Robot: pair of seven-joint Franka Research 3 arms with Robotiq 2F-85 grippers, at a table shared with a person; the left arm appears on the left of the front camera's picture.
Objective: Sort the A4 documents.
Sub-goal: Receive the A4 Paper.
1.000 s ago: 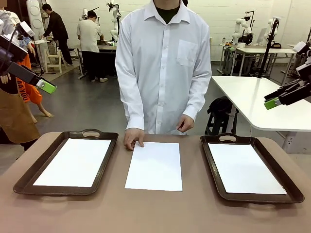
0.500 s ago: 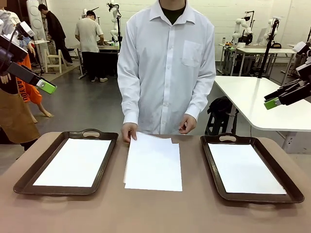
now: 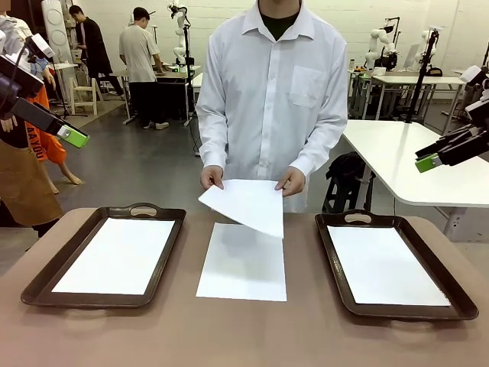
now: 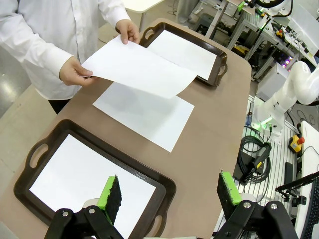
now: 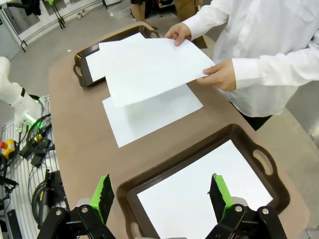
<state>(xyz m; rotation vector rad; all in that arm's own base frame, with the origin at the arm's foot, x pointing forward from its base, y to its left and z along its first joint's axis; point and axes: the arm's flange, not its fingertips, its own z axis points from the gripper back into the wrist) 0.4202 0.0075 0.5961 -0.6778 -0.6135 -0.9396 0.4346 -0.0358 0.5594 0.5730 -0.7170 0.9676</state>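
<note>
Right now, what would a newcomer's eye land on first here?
A person at the far side holds a raised sheet above the table sheet lying mid-table. The dark left tray and right tray flank them. The left gripper and right gripper hang open.

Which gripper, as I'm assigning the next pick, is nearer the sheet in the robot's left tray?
Left. The left gripper hangs high on that sheet's side; the right gripper hangs high past the other tray, across the table.

Front camera faces the person [image 3: 279, 84] across the table [image 3: 244, 336], close; both wrist cameras look down from opposite ends, sharing the middle sheet [image 3: 243, 267].
</note>
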